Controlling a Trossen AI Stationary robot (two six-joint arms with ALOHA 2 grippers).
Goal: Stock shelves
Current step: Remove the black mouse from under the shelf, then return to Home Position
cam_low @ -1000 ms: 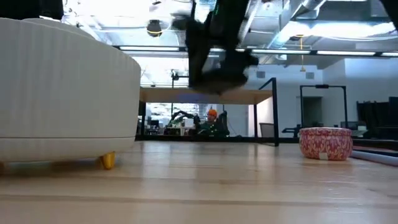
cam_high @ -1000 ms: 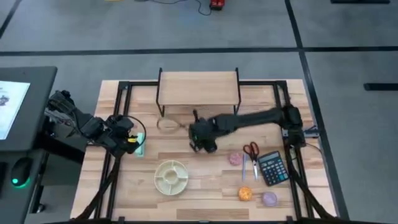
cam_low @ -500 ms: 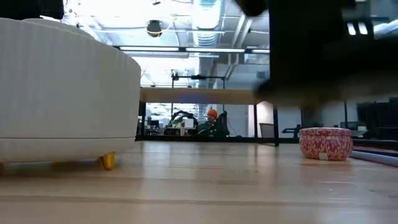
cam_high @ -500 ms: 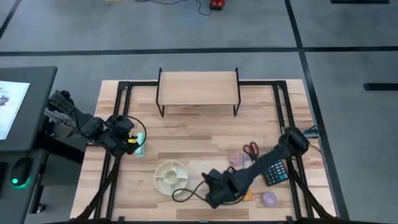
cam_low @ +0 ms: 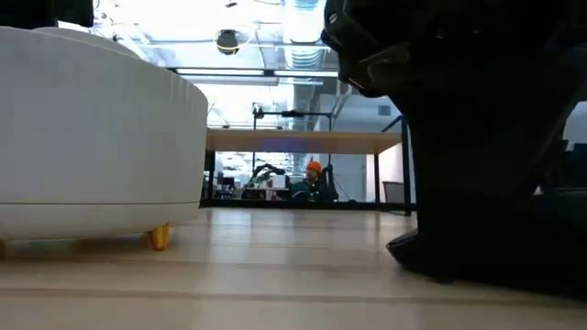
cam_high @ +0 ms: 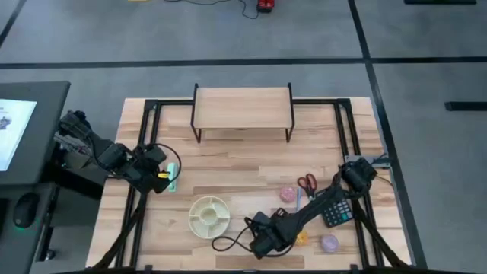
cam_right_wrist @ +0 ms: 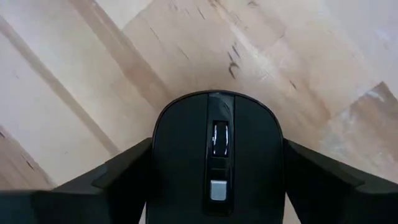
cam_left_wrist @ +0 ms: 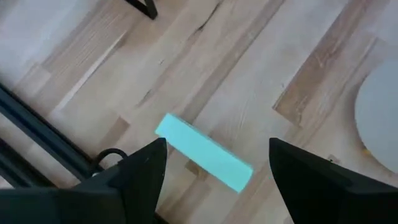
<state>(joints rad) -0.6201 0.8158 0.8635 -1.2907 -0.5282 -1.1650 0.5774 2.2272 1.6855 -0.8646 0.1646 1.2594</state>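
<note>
Right gripper sits low at the near edge of the table, just right of the round cream divided dish, its fingers closed around a black computer mouse; the arm's own cable loops beside the dish. Wrist view shows the mouse between both fingers, scroll wheel up, bare planks beyond. Left gripper waits at the left edge, jaws spread open above a mint-green block, not touching it. Shelf stands at the far middle of the table, top bare, well apart from both arms. Right side of table: red-handled scissors, black calculator, pink tin, orange item, purple item
</note>
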